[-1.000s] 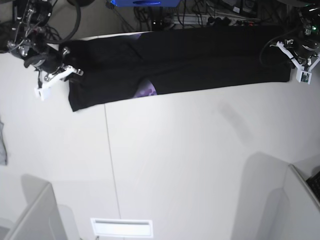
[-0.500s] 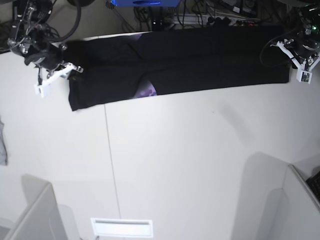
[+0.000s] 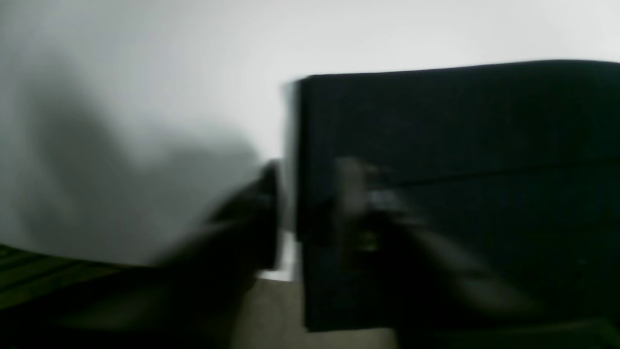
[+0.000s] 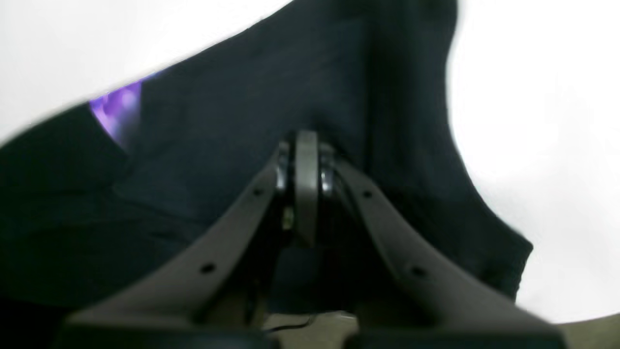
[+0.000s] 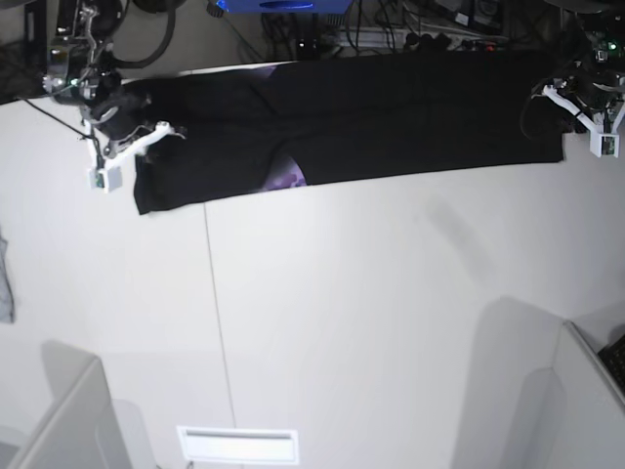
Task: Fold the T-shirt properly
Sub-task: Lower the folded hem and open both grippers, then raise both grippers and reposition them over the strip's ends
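The black T-shirt (image 5: pixel 391 107) lies as a long folded band across the far part of the white table (image 5: pixel 342 313). A patch of its purple print (image 5: pixel 286 179) peeks out at the near edge. My right gripper (image 5: pixel 156 130) is over the band's left end. In the right wrist view its fingers meet at the tips (image 4: pixel 305 145), shut on the black cloth (image 4: pixel 218 121), with the print (image 4: pixel 116 106) to the left. My left gripper (image 5: pixel 559 98) is at the band's right end. The blurred left wrist view shows it (image 3: pixel 310 203) straddling the shirt's (image 3: pixel 460 135) side edge.
A small grey cloth scrap (image 5: pixel 5 283) lies at the table's left edge. Cables and a blue box (image 5: pixel 278 5) sit beyond the far edge. A white slotted plate (image 5: pixel 237 445) lies at the front, with grey panels (image 5: pixel 68 420) (image 5: pixel 586 391) at both near corners.
The right arm has dipped slightly and turned over the shirt's left end. The left arm has shifted slightly toward the far edge. The shirt lies much as before.
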`<state>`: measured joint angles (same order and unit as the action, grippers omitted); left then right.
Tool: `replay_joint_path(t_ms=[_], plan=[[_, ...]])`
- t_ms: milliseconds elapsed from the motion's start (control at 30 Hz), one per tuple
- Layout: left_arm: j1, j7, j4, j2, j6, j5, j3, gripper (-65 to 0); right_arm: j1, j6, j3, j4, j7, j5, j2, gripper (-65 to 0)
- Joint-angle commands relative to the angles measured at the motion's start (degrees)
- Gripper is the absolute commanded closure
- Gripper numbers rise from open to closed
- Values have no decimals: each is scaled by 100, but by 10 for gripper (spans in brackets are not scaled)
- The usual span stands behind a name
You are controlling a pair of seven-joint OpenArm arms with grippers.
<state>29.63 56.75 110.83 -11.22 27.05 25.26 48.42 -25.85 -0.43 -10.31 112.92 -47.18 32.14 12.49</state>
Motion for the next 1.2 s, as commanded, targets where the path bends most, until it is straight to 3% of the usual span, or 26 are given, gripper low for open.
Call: replay_joint_path(t_ms=[0,133,233,333,500,667,1000,1167], plan=[[-22,-88,60,1,-28,-7,94,0,-4,3,103,79,160,-168,30,0],[-180,-97,-89,300,-28,-24,182,0,-4,3,472,-18,318,-1293,-251,0],[-207,-484,-344,397,-54,-24,164,0,13,3,507,-106,318,-1988,-533,0],[-224,-827,-722,467,-63,-33,164,0,75,3,507,-290,318,-2269,-638,0],[-550,-871,-1487,450,-116,-104,155,0,294,3,490,-721,318,-2322,-647,0],[-1059,-880,-1847,494,-186,-948,155,0,567,3,507,-1117,318,-2322,-647,0],[-2237,-862,-2428,459,-186,-1827,138,0,1420,3,472,-1969,318,-2322,-629,0],[-2633,-862,-2762,353,-195,-2152,-671,0,1798,3,464,-2339,318,-2331,-621,0]])
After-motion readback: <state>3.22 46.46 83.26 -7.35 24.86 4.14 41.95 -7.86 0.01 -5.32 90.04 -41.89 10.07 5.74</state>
